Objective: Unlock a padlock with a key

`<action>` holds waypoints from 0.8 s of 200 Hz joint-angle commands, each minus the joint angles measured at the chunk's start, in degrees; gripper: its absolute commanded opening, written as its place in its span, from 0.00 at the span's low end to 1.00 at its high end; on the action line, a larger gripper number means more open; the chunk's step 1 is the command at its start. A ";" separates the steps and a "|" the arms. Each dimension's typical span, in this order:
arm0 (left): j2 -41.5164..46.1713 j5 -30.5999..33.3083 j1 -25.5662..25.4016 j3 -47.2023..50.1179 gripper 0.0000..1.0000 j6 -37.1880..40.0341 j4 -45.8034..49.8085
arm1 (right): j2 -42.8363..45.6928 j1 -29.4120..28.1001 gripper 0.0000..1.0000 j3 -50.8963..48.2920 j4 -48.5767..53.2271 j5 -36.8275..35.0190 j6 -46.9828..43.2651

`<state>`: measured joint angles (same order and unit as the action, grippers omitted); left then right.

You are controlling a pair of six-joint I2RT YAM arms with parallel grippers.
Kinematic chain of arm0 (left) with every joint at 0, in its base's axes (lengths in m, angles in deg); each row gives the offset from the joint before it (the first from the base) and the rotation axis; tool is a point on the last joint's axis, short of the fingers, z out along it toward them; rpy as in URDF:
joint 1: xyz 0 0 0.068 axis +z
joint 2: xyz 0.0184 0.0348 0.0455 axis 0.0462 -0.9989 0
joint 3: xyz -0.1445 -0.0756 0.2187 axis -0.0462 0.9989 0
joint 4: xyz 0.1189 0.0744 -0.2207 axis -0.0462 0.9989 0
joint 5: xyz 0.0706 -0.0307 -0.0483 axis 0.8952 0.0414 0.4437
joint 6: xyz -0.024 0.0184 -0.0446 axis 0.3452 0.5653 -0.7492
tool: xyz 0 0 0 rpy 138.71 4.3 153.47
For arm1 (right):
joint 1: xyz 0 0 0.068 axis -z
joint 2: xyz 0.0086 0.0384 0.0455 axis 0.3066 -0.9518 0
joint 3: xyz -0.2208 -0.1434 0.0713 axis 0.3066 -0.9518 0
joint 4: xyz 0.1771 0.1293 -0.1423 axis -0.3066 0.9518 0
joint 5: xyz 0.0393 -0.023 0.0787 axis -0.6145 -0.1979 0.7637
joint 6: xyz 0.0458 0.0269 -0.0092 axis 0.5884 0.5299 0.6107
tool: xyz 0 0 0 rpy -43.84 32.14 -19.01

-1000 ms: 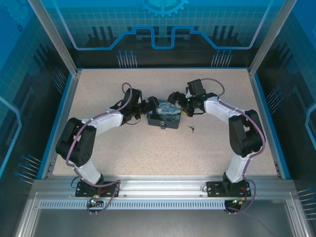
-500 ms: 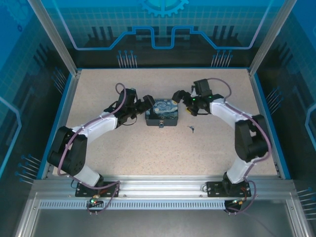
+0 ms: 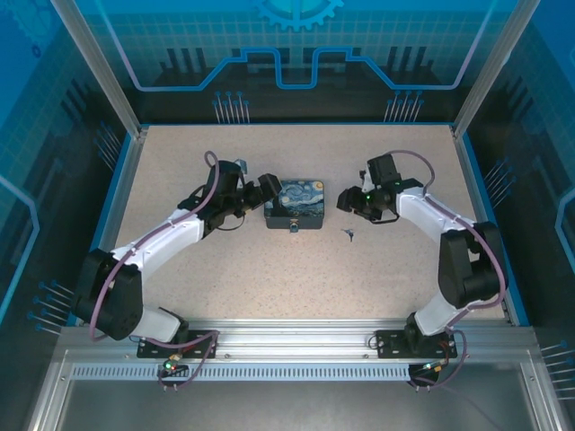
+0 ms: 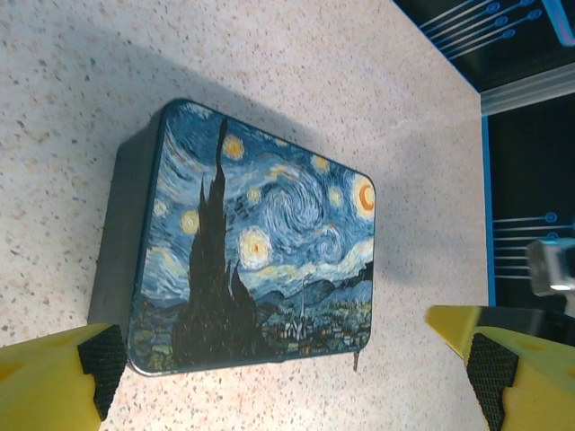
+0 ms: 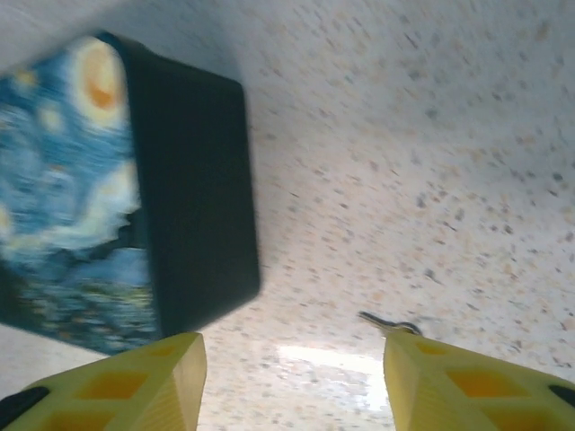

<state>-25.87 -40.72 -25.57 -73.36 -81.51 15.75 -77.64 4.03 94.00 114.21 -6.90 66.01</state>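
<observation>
Padlock (image 3: pixel 295 226) hangs at the near side of the painted box (image 3: pixel 300 203), mid-table. Key (image 3: pixel 349 234) lies flat on the table (image 3: pixel 269 287), just right of the box and apart from it.

Right gripper (image 3: pixel 346 199) is just off the box's right end, beyond the key. Its yellow fingers (image 5: pixel 135 386) are spread, with bare table between them and nothing pinched. The elbow is bent out near the right edge and the forearm angles inward.

Left gripper (image 3: pixel 269 190) is at the box's left end, fingers (image 4: pixel 54 377) spread wide and holding nothing. That arm stretches diagonally from its base.
</observation>
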 commanded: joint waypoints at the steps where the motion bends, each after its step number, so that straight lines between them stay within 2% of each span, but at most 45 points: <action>1: 1.57 -2.71 -1.00 -0.74 0.99 1.64 2.01 | -2.22 0.27 0.57 -1.90 2.26 -2.00 -3.10; 77: -0.45 -2.84 -2.82 -1.73 0.99 0.25 1.37 | -8.76 -2.38 0.55 -1.53 0.72 -2.33 -3.66; 160: -1.03 -2.66 -3.16 -1.57 0.99 -0.08 0.24 | -5.36 -6.40 0.52 -5.62 1.04 -6.70 -1.47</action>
<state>-25.95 -42.21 -28.17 -73.44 -81.77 16.80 -84.29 -0.76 89.69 113.33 -11.42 63.56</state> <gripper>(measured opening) 0.990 0.528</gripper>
